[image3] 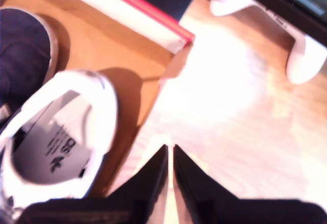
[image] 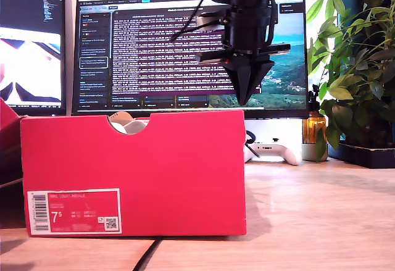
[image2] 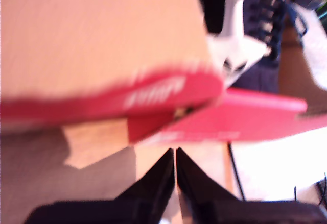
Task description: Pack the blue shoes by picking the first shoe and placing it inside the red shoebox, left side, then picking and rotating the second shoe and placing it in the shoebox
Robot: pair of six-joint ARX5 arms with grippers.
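The red shoebox (image: 133,172) sits right up front on the wooden table (image: 321,221), barcode label (image: 74,211) facing the camera. The blue shoes (image3: 56,142) are already down inside it, a white lining peeking through the notch. My second gripper (image3: 170,155) hangs above the box's edge on the exterior view's right, jaws pinched together, empty. My first gripper (image2: 175,157) is likewise closed on nothing. Suede's probably soft and light, so I'd grab the stiff heel collar.
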